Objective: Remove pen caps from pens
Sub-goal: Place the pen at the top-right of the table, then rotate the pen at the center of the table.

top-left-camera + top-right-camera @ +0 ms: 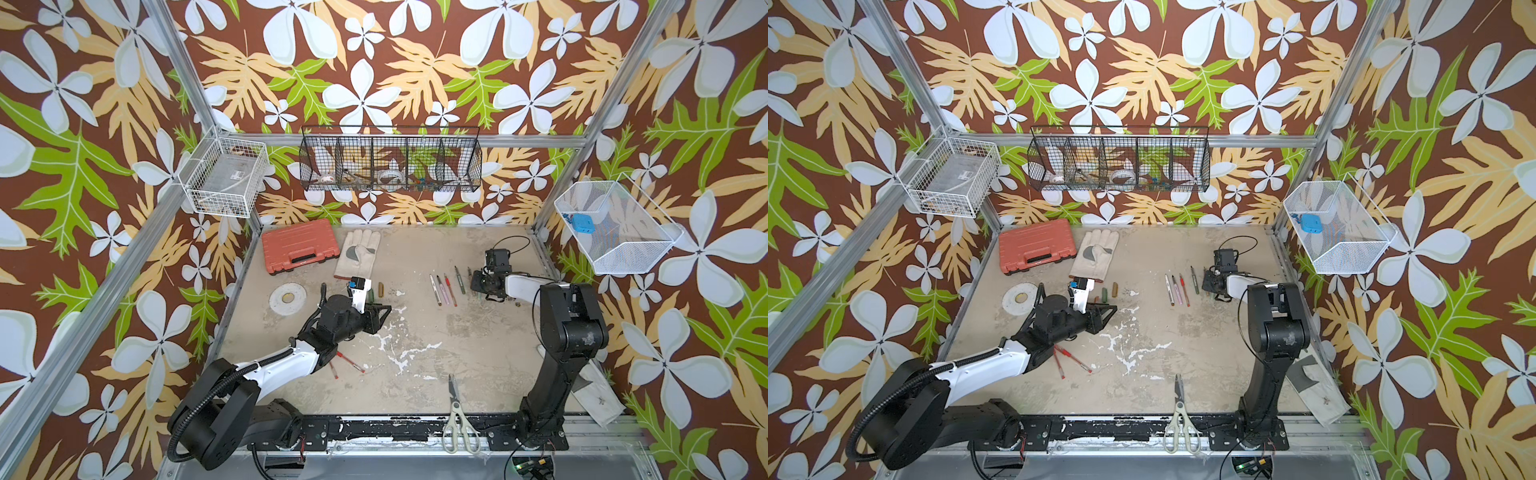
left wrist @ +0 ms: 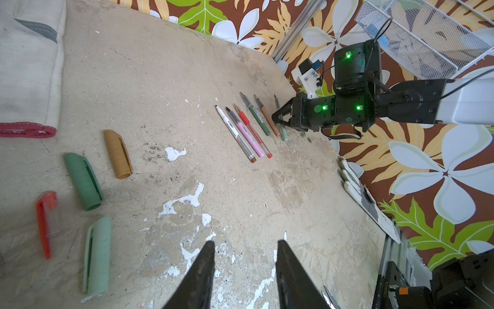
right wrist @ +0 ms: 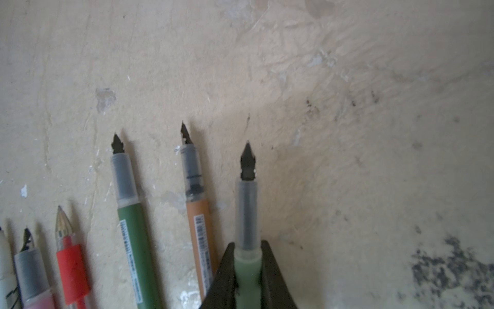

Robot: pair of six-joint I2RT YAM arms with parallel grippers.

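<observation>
Several uncapped pens lie in a row at the table's back right: a white marker [image 2: 235, 133], a lilac-pink pen [image 2: 248, 135], a red pen [image 2: 254, 131], a dark green pen [image 3: 133, 240] and a gold-brown pen [image 3: 201, 235]. My right gripper [image 3: 247, 248] is shut on the pale green pen [image 3: 247, 211], which lies beside the gold-brown one with its nib bare. Loose caps lie left of centre: gold [image 2: 117, 153], dark green [image 2: 83, 182], red [image 2: 45, 222] and pale green [image 2: 97, 255]. My left gripper [image 2: 246, 246] hovers open and empty to the right of the caps. Two red pens [image 1: 347, 361] lie beneath the left arm.
Cream-handled scissors [image 1: 457, 415] lie at the front edge. An orange tool case [image 1: 299, 251], a work glove [image 1: 357, 253] and a white disc [image 1: 287, 298] occupy the back left. Another glove [image 1: 594, 395] lies at the front right. Wire baskets [image 1: 390, 160] hang on the walls.
</observation>
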